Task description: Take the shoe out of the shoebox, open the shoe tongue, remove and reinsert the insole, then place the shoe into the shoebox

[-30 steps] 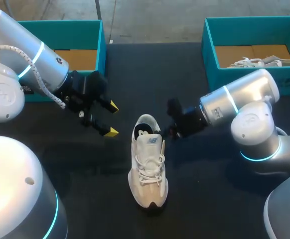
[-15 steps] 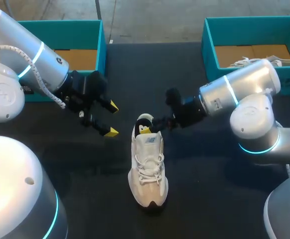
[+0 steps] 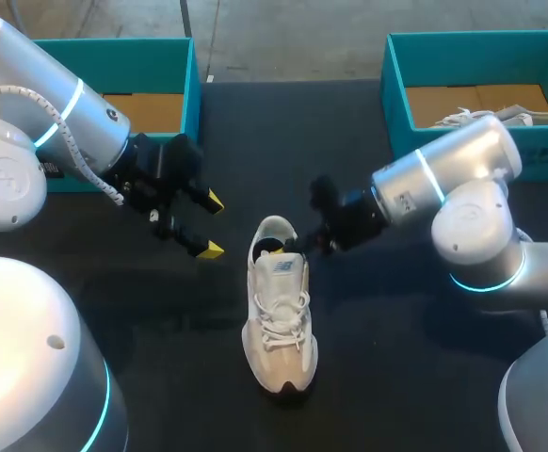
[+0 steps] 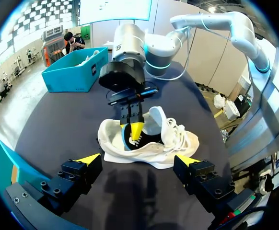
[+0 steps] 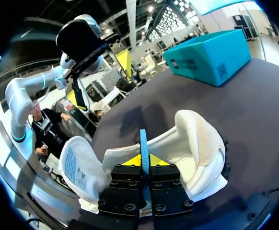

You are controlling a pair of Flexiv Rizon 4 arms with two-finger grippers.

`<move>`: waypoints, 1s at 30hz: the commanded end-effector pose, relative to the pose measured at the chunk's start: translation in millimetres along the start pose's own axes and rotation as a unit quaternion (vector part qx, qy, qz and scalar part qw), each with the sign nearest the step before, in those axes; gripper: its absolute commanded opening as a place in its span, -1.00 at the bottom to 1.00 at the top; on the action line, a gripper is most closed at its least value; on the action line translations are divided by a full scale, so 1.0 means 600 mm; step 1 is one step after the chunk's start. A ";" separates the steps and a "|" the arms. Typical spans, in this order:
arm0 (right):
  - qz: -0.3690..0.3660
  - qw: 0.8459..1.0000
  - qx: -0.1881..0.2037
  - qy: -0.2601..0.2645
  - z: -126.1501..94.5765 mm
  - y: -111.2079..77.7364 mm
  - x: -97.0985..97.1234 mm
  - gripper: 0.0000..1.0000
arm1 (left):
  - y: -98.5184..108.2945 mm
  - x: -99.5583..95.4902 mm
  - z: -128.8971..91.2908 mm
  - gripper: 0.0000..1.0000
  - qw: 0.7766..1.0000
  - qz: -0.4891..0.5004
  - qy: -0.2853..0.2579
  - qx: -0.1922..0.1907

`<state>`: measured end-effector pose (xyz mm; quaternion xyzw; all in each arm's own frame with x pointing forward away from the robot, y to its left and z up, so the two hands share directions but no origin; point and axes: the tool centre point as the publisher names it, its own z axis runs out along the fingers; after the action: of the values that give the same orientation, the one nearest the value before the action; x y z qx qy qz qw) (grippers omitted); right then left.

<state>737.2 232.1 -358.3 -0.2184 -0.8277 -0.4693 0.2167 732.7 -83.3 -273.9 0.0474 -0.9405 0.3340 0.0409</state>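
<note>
A white shoe lies on the black table, toe toward me, also shown in the left wrist view. My right gripper is dipped into the shoe's heel opening. It is shut on a thin blue insole that stands edge-on between its fingers. The tongue is folded forward beside it. From the left wrist view, the right gripper shows its yellow tips inside the dark opening. My left gripper hangs open to the shoe's left, holding nothing.
A teal shoebox stands at the back left with a cardboard floor. A second teal box at the back right holds another white shoe. My right arm's elbow bulks to the right of the shoe.
My right gripper moved left from beside the shoe into its heel opening, opened there and shut again. The left arm and the shoe stayed put.
</note>
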 end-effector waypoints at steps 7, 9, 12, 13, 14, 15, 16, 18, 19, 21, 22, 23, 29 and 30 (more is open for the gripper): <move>-0.003 1.000 -0.004 -0.007 0.002 0.000 0.012 -0.11 | 0.001 0.001 -0.001 1.00 1.000 0.000 0.000 -0.001; -0.008 1.000 -0.007 -0.010 -0.002 0.007 0.015 0.29 | 0.001 0.001 -0.001 1.00 1.000 0.000 0.000 -0.001; -0.015 1.000 -0.009 -0.013 -0.006 0.015 0.018 1.00 | 0.001 0.001 -0.001 1.00 1.000 0.000 0.000 -0.001; -0.017 1.000 -0.010 -0.014 -0.007 0.018 0.020 1.00 | 0.001 0.001 -0.001 1.00 1.000 0.000 0.000 -0.001; -0.019 1.000 -0.011 -0.015 -0.009 0.021 0.021 1.00 | 0.001 0.001 -0.001 1.00 1.000 0.000 0.000 -0.001; -0.022 1.000 -0.012 -0.016 -0.010 0.024 0.022 1.00 | 0.001 0.001 -0.001 1.00 1.000 0.000 0.000 -0.001; -0.023 1.000 -0.013 -0.016 -0.011 0.026 0.023 1.00 | 0.001 0.001 -0.001 1.00 1.000 0.000 0.000 -0.001; -0.026 0.999 -0.014 -0.017 -0.012 0.029 0.025 1.00 | 0.001 0.001 -0.001 1.00 1.000 0.000 0.000 -0.001; -0.027 0.999 -0.014 -0.018 -0.013 0.030 0.025 1.00 | 0.001 0.001 -0.001 1.00 1.000 0.000 0.000 -0.001; -0.028 0.999 -0.014 -0.018 -0.014 0.033 0.026 1.00 | 0.001 0.002 -0.002 1.00 1.000 0.003 0.001 -0.001; -0.029 0.999 -0.015 -0.019 -0.014 0.033 0.026 1.00 | 0.001 0.003 -0.003 1.00 1.000 0.005 0.002 -0.002; -0.029 0.999 -0.014 -0.019 -0.015 0.034 0.026 1.00 | 0.000 0.003 -0.004 1.00 1.000 0.006 0.003 -0.002; -0.034 0.999 -0.018 -0.024 -0.021 0.044 0.031 1.00 | -0.005 0.003 -0.012 1.00 1.000 0.013 0.002 -0.004; -0.035 0.999 -0.018 -0.024 -0.022 0.045 0.032 1.00 | -0.005 0.003 -0.012 1.00 1.000 0.014 0.001 -0.003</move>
<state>740.5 235.9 -326.4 -0.2028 -0.8295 -0.4887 0.1789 733.1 -83.4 -269.0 0.0343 -0.9418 0.3323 0.0381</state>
